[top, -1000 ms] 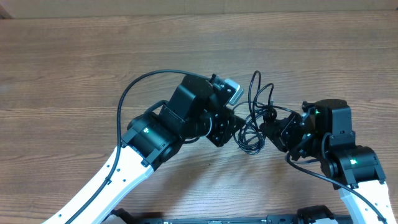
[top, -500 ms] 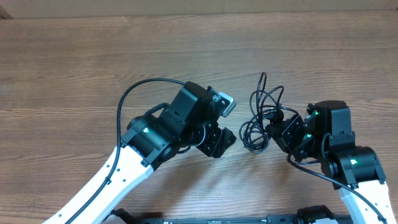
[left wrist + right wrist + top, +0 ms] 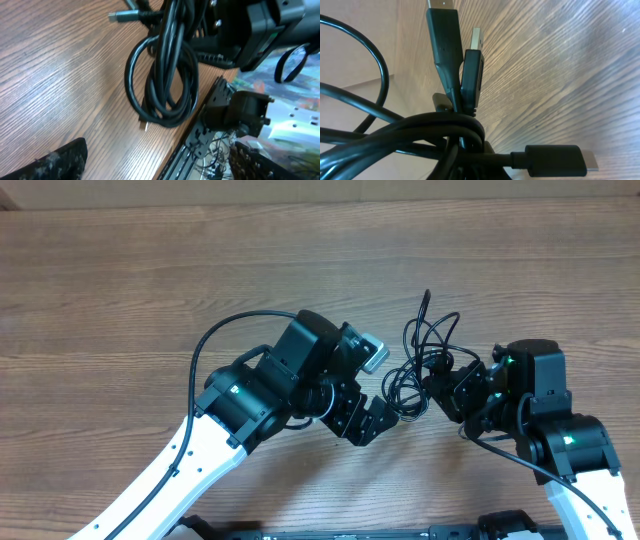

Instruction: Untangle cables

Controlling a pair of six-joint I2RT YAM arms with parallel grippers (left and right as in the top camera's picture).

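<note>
Looking down from overhead, the wooden table [image 3: 150, 270] shows long brown grain running across it. The cables [image 3: 420, 365] sit right of centre as one small knot of thin, glossy black cord, with loose round loops and one strand poking up toward the far side. The right gripper [image 3: 440, 383], blocky and black, is closed onto the right-hand side of that knot. The left gripper [image 3: 366, 423] sits just left of the loops with its two fingers spread apart and nothing between them. The left arm [image 3: 170, 470] is smooth white tubing with black joints.

From the left wrist, two dark, mottled fingers [image 3: 52, 161] stand at the bottom corners, wide apart, the left one over bare wood. Ahead of them the cables [image 3: 167, 65] hang in smooth oval loops above the table. A flat rectangular plug [image 3: 122, 16] juts out to the left near the top. The right gripper [image 3: 220, 35] holds the cords at the top.

From the right wrist, the cables [image 3: 435, 130] fill the view in close-up as rounded, rubbery strands crossing one another. Two boxy plugs with metal tips [image 3: 476, 37] point upward, and a slim plug [image 3: 555, 160] lies flat at the lower right. The gripper's own fingers are not clear in this view.
</note>
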